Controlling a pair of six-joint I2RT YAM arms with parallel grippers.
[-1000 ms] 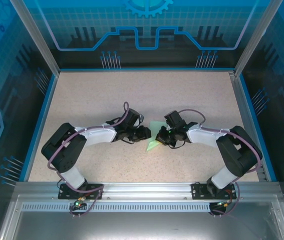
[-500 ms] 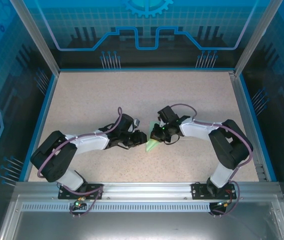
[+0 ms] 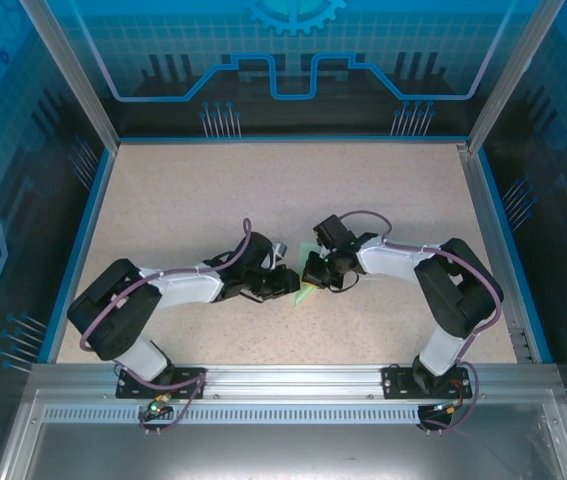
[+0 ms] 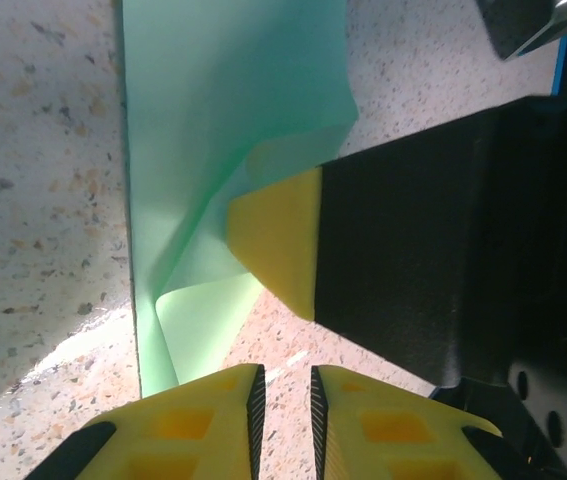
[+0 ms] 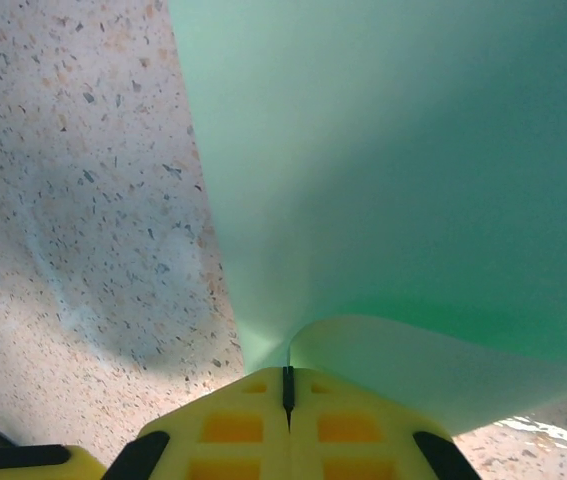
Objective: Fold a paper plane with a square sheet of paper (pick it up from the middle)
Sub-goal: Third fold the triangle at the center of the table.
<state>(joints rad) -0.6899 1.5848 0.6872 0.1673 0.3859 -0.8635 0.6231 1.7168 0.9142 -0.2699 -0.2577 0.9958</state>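
- I see the paper point(image 3: 306, 293) low on the table point(image 3: 183, 200), about midway between left and right, right between my two gripper heads.
- It's pale green, plain, and no longer flat: part lies on the table and part is lifted and curled.
- Right gripper point(image 5: 286, 392): the yellow fingers are pressed together with no gap. A curled fold of the paper point(image 5: 413, 150) comes straight out of the seam, so it's clamped on the paper.
- From the right wrist camera the rest of the sheet spreads up and away from the fingers over the speckled table.
- Left gripper point(image 4: 281, 400): the fingers are nearly together, with a thin slit between them. I see nothing in the slit, so it isn't gripping anything.
- In the left wrist view the paper point(image 4: 223, 120) runs up from just beside my left finger, with a straight edge on its left side and a bent flap in the middle.
- One yellow fingertip point(image 4: 278, 245) of the right gripper sits on that flap.
- In the overhead view the two gripper heads are just beside each other, left gripper point(image 3: 288, 283) and right gripper point(image 3: 311, 272), with the green showing just below them.
- Both arms reach inward from their bases toward the paper.
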